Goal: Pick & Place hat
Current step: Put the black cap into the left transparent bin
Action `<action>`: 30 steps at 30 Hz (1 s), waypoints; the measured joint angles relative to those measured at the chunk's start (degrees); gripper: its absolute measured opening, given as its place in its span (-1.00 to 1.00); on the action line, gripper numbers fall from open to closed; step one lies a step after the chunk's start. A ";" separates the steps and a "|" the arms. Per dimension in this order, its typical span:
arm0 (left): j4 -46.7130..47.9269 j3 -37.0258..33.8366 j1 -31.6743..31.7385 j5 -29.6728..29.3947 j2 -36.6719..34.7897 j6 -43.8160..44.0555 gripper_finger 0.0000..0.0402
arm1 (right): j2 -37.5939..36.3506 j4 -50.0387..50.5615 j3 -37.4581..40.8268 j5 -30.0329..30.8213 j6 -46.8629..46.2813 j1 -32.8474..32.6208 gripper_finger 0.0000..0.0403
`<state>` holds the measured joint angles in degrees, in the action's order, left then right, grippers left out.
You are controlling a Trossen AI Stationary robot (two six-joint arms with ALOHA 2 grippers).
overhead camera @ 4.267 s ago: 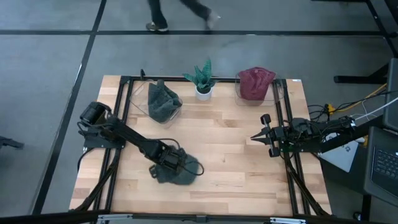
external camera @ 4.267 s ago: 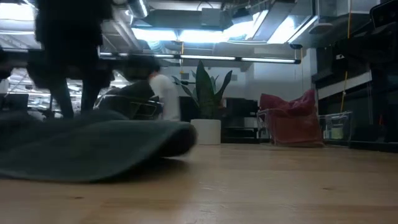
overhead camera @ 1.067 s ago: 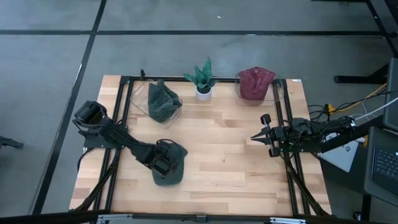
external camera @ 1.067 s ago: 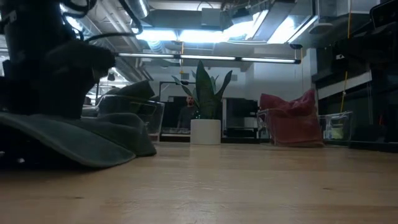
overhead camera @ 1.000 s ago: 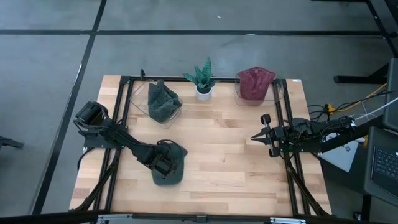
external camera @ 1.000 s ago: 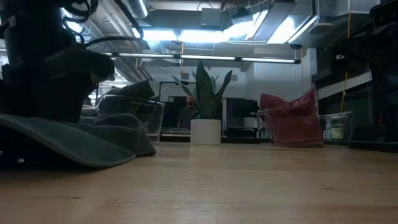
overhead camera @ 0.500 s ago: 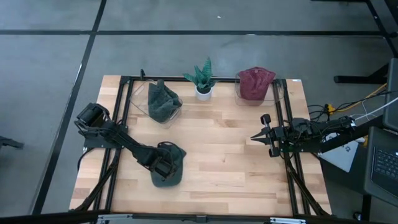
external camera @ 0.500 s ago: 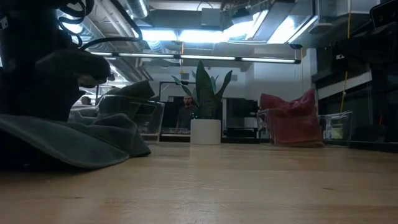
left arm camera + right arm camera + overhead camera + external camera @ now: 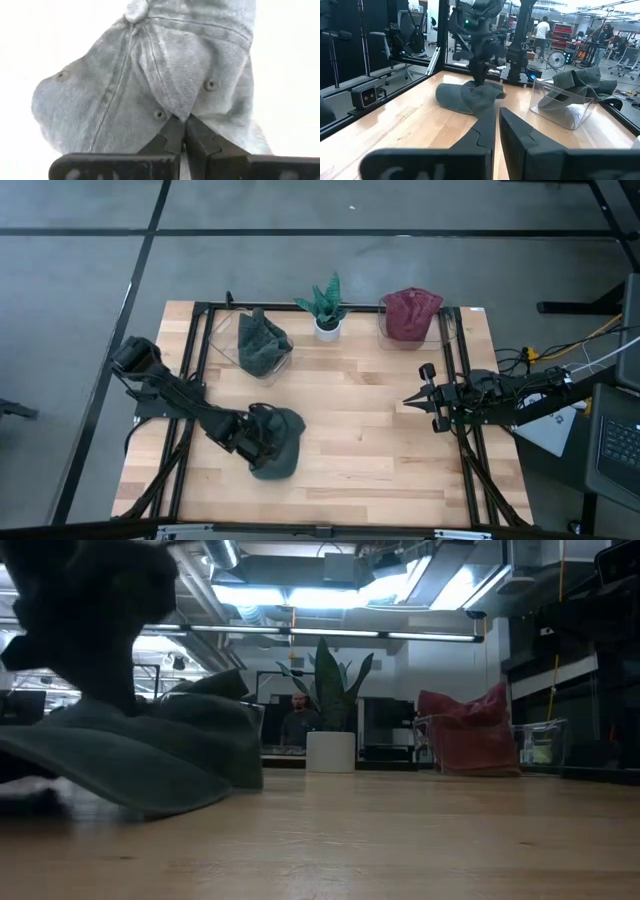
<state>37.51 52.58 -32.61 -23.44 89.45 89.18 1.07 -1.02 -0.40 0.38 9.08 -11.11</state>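
Observation:
A grey-green cap (image 9: 281,446) sits on the near-left part of the wooden table; the low view shows it wide and drooping (image 9: 150,760). My left gripper (image 9: 256,436) is over its crown, shut on the cloth (image 9: 184,122). In the left wrist view the cap's top button (image 9: 135,10) and eyelets show beyond the fingers. My right gripper (image 9: 408,401) waits near the table's right edge, shut on nothing (image 9: 496,111), well away from the cap (image 9: 465,97). My left gripper pinches a raised fold of the cap's crown cloth (image 9: 172,111) between its two fingers, beside an eyelet. The fingers come slanting down from the table's left. The crown is bunched up at the fingers, and the cap's lower edge (image 9: 150,808) looks to rest on the table.
Along the far edge stand a clear bin holding another grey-green cap (image 9: 262,345), a small potted plant (image 9: 327,312) and a clear bin holding a red cap (image 9: 410,315). A black frame rail (image 9: 195,370) runs down each side. Bare wood lies between the arms.
My left gripper has stayed shut on the cap and has drawn its crown up and a little toward the table's far edge. The cap has bunched up higher and reaches less far right in the low view. The left arm's rear joint has swung toward the table's left.

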 joint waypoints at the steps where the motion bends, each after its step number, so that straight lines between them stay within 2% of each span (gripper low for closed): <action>1: 0.58 0.02 -0.13 -0.81 -0.99 0.00 -0.98 | 0.01 -0.02 0.02 0.00 0.01 -0.01 -0.87; 8: 3.99 0.09 -1.10 -4.06 -4.80 -0.02 -0.98 | 0.00 0.00 0.02 0.00 0.00 -0.01 -0.87; 14: 4.74 0.09 -1.10 0.45 -4.50 -1.60 -0.98 | 0.01 -0.01 0.02 -0.01 0.01 0.00 -0.87; 19: 4.71 0.09 -1.10 1.20 -3.94 -0.84 -0.97 | 0.02 -0.02 0.02 0.00 0.00 0.00 -0.87; 25: 4.27 0.11 -1.04 1.41 -3.94 -0.30 -0.87 | -0.01 -0.02 0.02 0.00 0.00 0.02 -0.87; 30: 4.24 0.11 -1.00 3.90 -3.94 1.46 -0.77 | 0.00 -0.01 0.01 0.00 0.01 -0.01 -0.87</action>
<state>41.75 52.69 -33.61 -19.54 85.52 90.65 1.07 -1.03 -0.39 0.38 9.09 -11.11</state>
